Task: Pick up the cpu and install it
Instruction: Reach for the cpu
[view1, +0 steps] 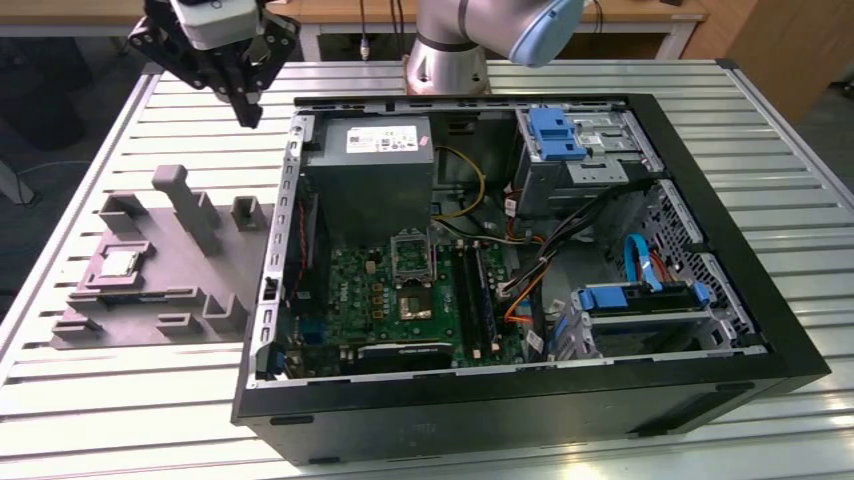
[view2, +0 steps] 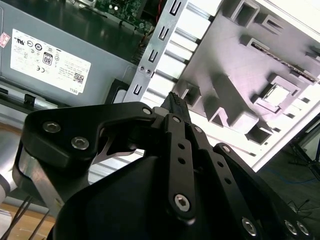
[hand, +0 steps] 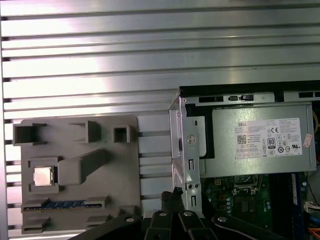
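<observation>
Gripper (view1: 248, 112) noted with fingers pressed together, empty, above the table (view1: 80, 400), just off the far-left corner of the case (view1: 534, 400).

Cpu (view1: 120, 262) seated in a pocket of the grey fixture (view1: 147, 320), at the exterior view's left.

Risk judged: on descent the raised posts (view1: 187, 200) or the case wall could be struck. Open room noted above the fixture.
</observation>
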